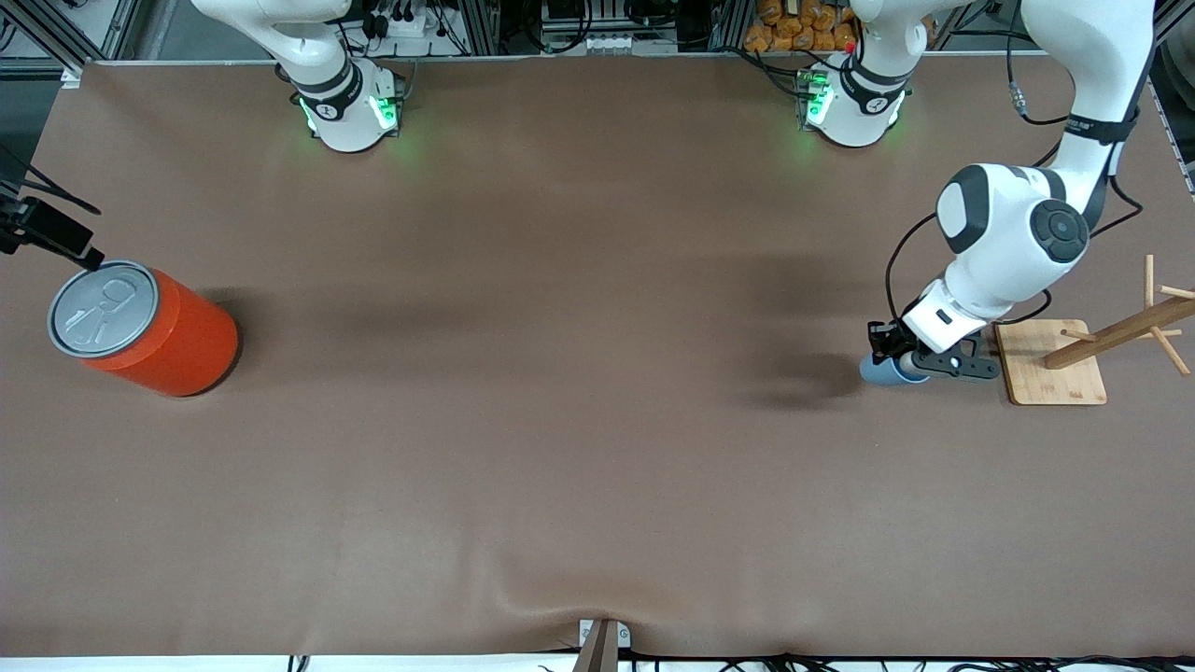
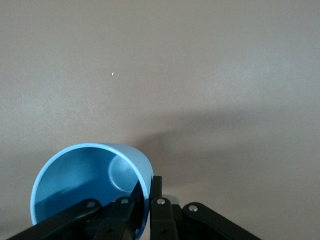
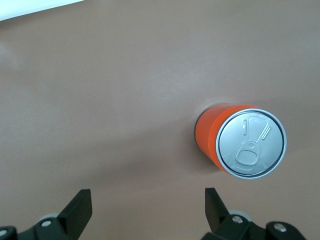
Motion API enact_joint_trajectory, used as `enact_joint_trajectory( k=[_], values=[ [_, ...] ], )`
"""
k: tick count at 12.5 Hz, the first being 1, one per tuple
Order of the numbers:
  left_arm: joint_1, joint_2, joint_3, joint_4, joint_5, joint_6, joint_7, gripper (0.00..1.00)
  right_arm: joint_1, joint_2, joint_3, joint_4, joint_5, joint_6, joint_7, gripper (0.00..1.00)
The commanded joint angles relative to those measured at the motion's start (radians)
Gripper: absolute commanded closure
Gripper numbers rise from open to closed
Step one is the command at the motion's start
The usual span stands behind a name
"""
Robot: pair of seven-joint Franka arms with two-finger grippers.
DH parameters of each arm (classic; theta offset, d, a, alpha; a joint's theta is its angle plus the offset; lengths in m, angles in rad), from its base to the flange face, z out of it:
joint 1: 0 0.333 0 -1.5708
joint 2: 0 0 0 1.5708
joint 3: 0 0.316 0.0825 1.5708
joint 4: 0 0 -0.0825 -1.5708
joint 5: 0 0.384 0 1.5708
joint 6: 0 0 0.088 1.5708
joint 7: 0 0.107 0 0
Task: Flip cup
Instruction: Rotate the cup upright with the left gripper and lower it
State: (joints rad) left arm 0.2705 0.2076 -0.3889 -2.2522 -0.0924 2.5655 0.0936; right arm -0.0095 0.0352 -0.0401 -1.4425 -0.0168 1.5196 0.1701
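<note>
The light-blue cup (image 1: 885, 371) is held upright low over the table near the left arm's end. I cannot tell whether it touches the table. My left gripper (image 1: 907, 362) is shut on its wall. In the left wrist view one finger sits inside the cup (image 2: 85, 175) and the other outside, with the gripper (image 2: 148, 184) pinching the wall at the rim; the darker blue inside faces the camera. My right gripper (image 3: 147, 205) is open and empty, waiting up over the table beside the orange can (image 3: 212, 140).
The big orange can (image 1: 168, 341) with a grey pull-tab lid stands at the right arm's end. A wooden peg rack (image 1: 1120, 327) on a wooden base board (image 1: 1050, 378) stands right beside the cup, toward the left arm's end.
</note>
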Motion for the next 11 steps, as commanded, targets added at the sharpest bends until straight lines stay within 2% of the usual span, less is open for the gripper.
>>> enact_joint_trajectory(
  k=[1, 7, 8, 9, 10, 11],
  values=[
    [-0.004, -0.014, 0.001, -0.021, 0.104, 0.024, -0.044, 1.00, 0.005, 0.017, -0.007, 0.024, 0.009, -0.016, -0.003, 0.00],
    [-0.005, 0.091, 0.002, -0.015, 0.140, 0.088, -0.086, 1.00, 0.005, 0.018, -0.007, 0.024, 0.009, -0.018, 0.000, 0.00],
    [-0.005, 0.093, 0.002, -0.015, 0.140, 0.088, -0.086, 0.97, 0.006, 0.018, -0.007, 0.024, 0.009, -0.018, 0.000, 0.00],
    [-0.004, 0.092, 0.002, -0.015, 0.140, 0.088, -0.087, 0.75, 0.006, 0.018, -0.007, 0.024, 0.009, -0.018, 0.000, 0.00],
    [-0.004, 0.090, 0.002, -0.013, 0.140, 0.088, -0.086, 0.02, 0.006, 0.018, -0.007, 0.024, 0.009, -0.018, 0.000, 0.00],
    [-0.005, 0.087, 0.002, -0.012, 0.141, 0.084, -0.080, 0.00, 0.006, 0.018, -0.006, 0.024, 0.009, -0.018, 0.000, 0.00]
  ],
)
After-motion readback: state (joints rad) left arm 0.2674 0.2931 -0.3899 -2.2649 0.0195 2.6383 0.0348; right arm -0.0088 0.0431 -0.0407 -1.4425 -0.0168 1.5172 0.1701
